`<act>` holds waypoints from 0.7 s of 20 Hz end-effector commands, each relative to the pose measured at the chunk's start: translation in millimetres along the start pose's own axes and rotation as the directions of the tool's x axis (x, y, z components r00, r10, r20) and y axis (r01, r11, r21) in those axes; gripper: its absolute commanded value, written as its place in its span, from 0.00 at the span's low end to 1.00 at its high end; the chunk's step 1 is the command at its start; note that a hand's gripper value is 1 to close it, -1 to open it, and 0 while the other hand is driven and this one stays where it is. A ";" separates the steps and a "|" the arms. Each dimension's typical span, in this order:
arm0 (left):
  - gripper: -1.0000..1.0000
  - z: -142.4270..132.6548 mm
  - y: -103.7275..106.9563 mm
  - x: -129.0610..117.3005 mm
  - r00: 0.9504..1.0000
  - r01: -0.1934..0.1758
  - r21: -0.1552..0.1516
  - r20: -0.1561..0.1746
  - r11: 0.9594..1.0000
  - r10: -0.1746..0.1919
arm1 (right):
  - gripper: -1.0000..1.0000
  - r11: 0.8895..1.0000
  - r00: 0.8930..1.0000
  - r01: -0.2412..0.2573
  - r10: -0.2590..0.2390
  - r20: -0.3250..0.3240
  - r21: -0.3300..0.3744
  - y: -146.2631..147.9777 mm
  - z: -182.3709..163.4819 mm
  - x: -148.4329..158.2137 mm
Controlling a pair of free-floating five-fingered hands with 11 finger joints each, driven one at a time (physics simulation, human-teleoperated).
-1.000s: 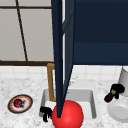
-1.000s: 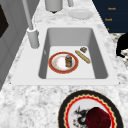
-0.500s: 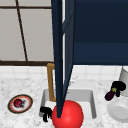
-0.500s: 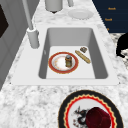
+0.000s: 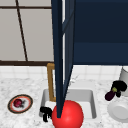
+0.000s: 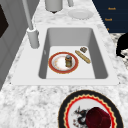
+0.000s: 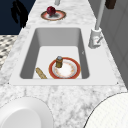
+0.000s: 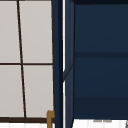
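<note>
At the right of the counter, your right hand (image 5: 118, 86) hangs in the air above a white plate (image 5: 119, 110), its fingers curled round a small dark object. The object slants down and to the left from the hand, clear of the plate beneath it. Your left hand (image 5: 45, 112) hovers at the near left corner of the sink (image 5: 93, 105), fingers drooping downward and loosely bent, with nothing in them; a big red ball (image 5: 67, 115) sits just beside it on the right, and you cannot tell whether they touch. From the left side, you see a hand (image 6: 122, 45) past the sink's right edge. Down in the basin lies a red-rimmed plate (image 6: 53, 62) with a small jar (image 6: 68, 60) standing on it, and a breadstick (image 6: 82, 56) just beside it. On the left counter a patterned plate (image 5: 12, 105) carries a dark red fruit (image 5: 18, 102). You can read no writing on the object or the jar.
</note>
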 end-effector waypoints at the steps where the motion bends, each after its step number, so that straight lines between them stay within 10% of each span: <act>1: 0.50 0.0 0.0 0.0 1.000 0.000 0.000 0.000 1.000 0.000 | 1.00 1.000 0.999 0.006 -0.007 -0.035 -0.029 -6.7 25.9 12.5; 14: 0.50 0.0 0.0 0.0 1.000 0.000 0.000 0.000 1.000 0.000 | 1.00 1.000 0.998 -0.005 0.005 -0.059 0.003 -57.5 78.0 50.3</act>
